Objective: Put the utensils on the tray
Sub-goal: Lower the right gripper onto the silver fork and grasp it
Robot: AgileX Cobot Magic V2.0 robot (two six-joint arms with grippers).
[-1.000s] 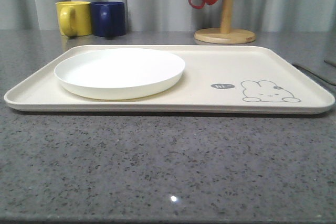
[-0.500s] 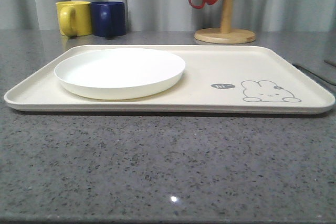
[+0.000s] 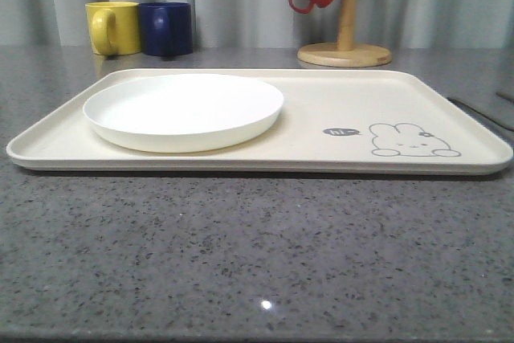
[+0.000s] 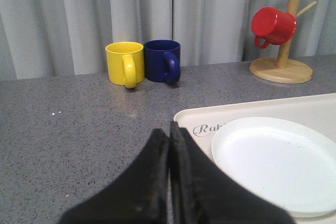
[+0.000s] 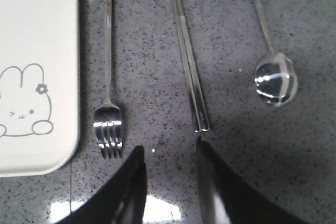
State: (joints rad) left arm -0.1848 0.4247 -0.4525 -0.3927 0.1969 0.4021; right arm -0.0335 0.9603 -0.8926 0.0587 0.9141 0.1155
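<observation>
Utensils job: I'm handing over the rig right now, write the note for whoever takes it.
Left gripper: shut, holding nothing, above the counter near the tray's corner by the white plate.
Right gripper: open, holding nothing, above the utensils.
Fork, chopsticks and spoon lie side by side on the counter beside the tray's rabbit end, fork nearest the tray.
Done: nothing on the tray except the plate.
Left: move all three utensils onto the tray; the right gripper looks best placed to start.
</observation>
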